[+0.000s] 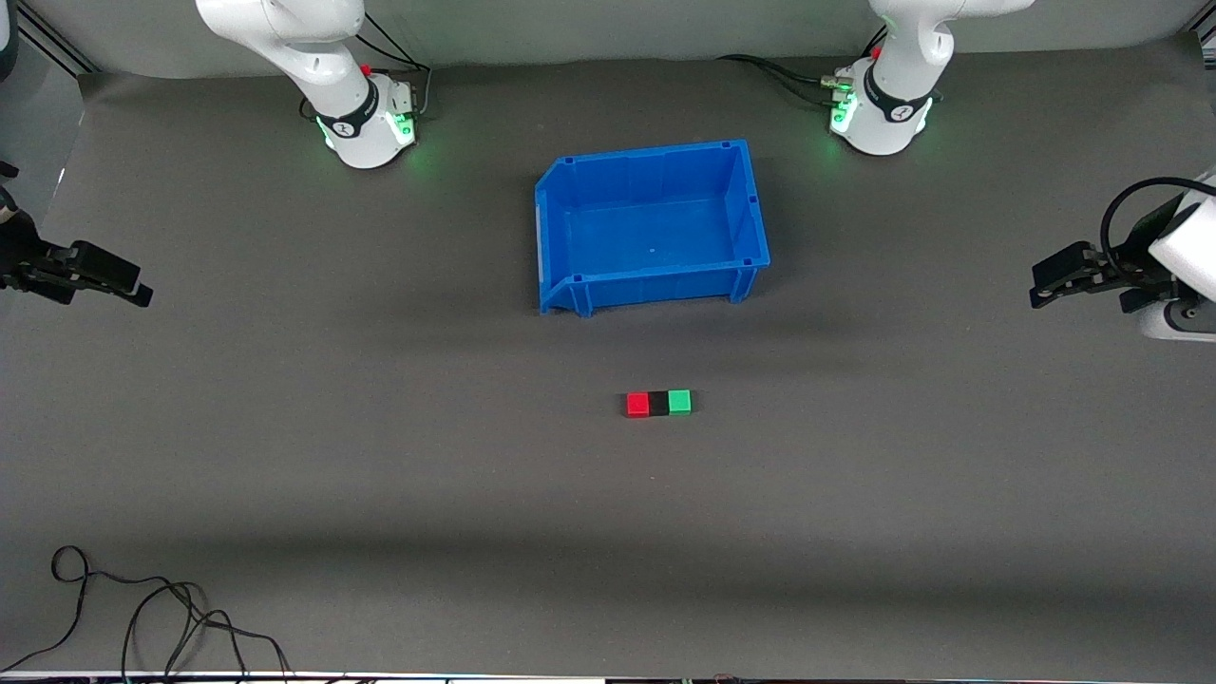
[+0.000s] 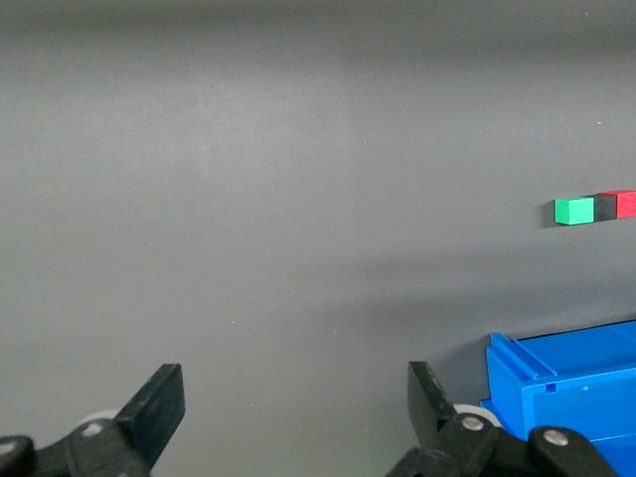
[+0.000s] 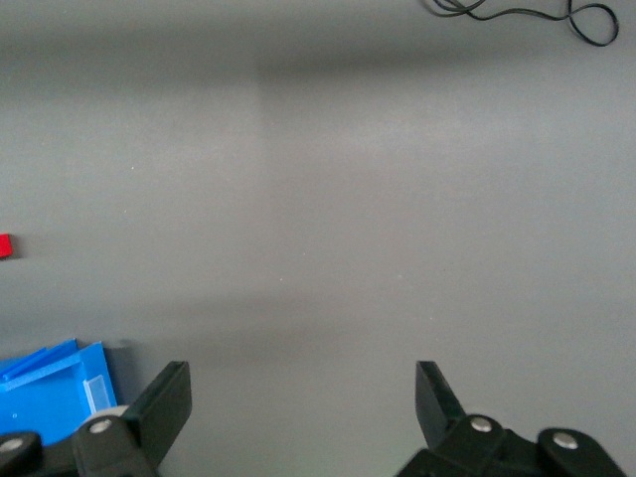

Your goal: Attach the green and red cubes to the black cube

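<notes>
dark grey matte table covering across the whole scene, arm bases ranged along the far edge.

toward the right arm's end: right gripper, black and two-fingered, parked over bare covering at the table's margin, well apart from everything. fingers spread wide in the right wrist view, holding nothing. looks like a waiting pose, kept clear so the middle stays unobstructed.

toward the near edge on that same end: loose black cable coiled on the covering, no part in the work.

mid-table: open blue plastic bin, nothing in it, farther from the front camera than the cubes. apparently not needed for this task.

nearer the front camera than the bin: three tiny cubes in one tight row, touching side to side. small matte red cube at the end toward the right arm, small matte black cube in the middle, small matte green cube at the end toward the left arm. black cube flanked on both sides, so judged from the layout, both coloured cubes already joined to it and the task essentially done. same row visible in the left wrist view, green nearest that camera.

toward the left arm's end: left gripper, black, over bare covering, also well apart from the row, fingers wide apart and clasping nothing. likely drawn aside to avoid nudging the finished row.
</notes>
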Motion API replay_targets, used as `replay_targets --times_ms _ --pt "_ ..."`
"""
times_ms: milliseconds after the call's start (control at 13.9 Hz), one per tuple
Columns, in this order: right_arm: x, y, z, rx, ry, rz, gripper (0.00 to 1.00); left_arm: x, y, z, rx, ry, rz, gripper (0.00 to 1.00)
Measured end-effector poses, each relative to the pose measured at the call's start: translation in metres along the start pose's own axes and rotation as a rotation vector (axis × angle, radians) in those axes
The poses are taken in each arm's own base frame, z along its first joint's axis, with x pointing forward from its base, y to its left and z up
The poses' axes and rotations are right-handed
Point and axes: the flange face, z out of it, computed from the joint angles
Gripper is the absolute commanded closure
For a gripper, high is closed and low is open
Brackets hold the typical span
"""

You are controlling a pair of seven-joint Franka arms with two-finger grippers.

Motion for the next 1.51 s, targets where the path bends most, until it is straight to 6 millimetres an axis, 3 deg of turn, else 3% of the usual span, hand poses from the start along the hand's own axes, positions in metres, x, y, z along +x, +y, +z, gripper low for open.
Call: replay_targets --times_ms 431,1508 --pt "-0.008 -0.017 -0.002 -0.002 -0.020 -0.030 0.00 -0.001 -0.015 0.001 0.022 -0.003 -0.019 0.00" --pt "-0.007 -0.013 0.000 -0.003 -0.024 -0.023 0.00 -0.001 -0.018 0.005 0.050 -0.014 -0.019 0.00"
